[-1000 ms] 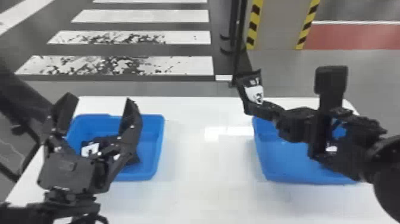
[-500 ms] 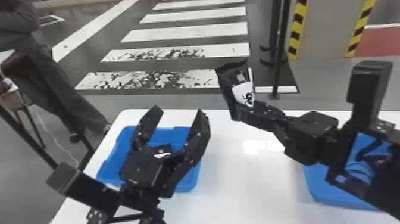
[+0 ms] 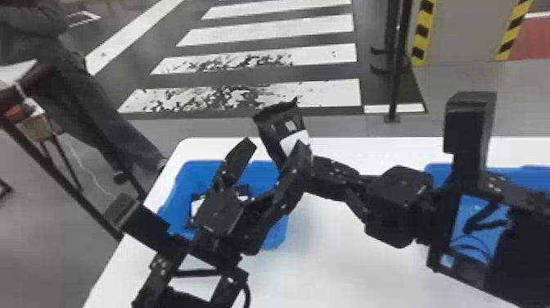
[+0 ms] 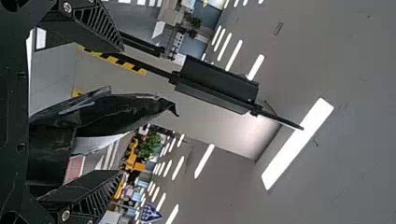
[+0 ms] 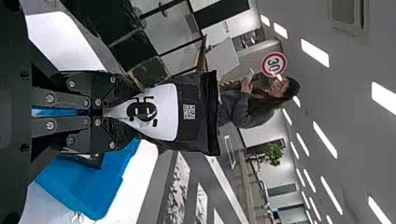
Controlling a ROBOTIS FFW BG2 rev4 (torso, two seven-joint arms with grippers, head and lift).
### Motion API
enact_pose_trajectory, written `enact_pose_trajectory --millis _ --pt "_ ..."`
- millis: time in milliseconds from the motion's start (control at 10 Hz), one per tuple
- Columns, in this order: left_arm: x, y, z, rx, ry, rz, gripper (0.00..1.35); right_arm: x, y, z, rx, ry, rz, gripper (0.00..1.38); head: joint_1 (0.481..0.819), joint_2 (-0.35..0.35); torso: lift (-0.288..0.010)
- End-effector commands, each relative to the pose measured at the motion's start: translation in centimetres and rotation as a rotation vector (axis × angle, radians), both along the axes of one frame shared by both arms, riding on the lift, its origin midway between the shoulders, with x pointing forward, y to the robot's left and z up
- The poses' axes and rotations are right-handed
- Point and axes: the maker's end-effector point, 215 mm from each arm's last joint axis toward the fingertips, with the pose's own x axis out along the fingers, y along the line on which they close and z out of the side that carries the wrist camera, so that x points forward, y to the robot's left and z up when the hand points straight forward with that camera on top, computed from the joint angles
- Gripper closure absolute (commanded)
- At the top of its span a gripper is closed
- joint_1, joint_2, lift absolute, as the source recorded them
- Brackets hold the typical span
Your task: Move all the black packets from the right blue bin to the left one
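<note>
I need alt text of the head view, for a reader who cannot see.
A robot's black right gripper holds a black, white-labelled packet near its open black left gripper. Below, two blue plastic bins stand on a white table.

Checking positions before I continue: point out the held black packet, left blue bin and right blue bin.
Held black packet (image 5: 168,112): right wrist view, white label.
Left blue bin (image 3: 176,200): head view, left wall.
Right blue bin (image 3: 516,176): head view, far wall.

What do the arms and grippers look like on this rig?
Left arm and right arm: black, blocky, segmented links; a black cable curves at the right one. Left gripper and right gripper: black too, two fingers each, ridged near the tips, with silver screws.
</note>
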Motion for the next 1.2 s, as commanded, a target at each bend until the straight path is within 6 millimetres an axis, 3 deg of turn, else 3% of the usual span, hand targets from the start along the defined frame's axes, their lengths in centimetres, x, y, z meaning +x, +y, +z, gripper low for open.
enact_pose_trajectory --millis 0,200,300,400,500,800,900,1100 --pt "-0.2 1.0 0.5 -0.004 -0.024 0.034 0.1 -1.3 0.5 -0.9 -0.012 0.03 0.028 1.13 0.688 0.27 -0.14" --pt "-0.1 0.8 -0.2 -0.001 -0.007 0.03 0.11 -1.4 0.6 -0.9 -0.01 0.033 0.034 1.13 0.695 0.301 -0.14" --pt "0.1 0.5 -0.9 0.002 0.019 0.021 0.38 -1.3 0.7 -0.4 -0.008 0.023 0.036 1.13 0.695 0.302 -0.14" --pt "0.2 0.4 -1.5 -0.011 0.04 0.02 0.92 -0.9 0.7 -0.1 -0.002 0.016 0.033 1.13 0.695 0.301 -0.14" --pt "0.1 0.6 -1.4 -0.024 0.04 0.042 1.2 -0.8 0.9 0.5 0.006 0.004 0.036 1.13 0.695 0.297 -0.14" --pt "-0.1 1.1 -0.6 -0.023 0.011 0.083 1.22 -0.8 1.1 0.5 0.019 0.008 0.039 1.13 0.694 0.306 -0.14" --pt "0.0 1.5 -0.5 -0.027 0.003 0.096 1.22 -0.6 1.2 0.8 0.034 0.007 0.038 1.06 0.693 0.307 -0.14" --pt "0.3 3.5 -0.3 -0.012 -0.02 0.16 1.22 0.3 0.2 -0.4 0.048 0.037 0.037 0.07 0.686 0.318 -0.14"
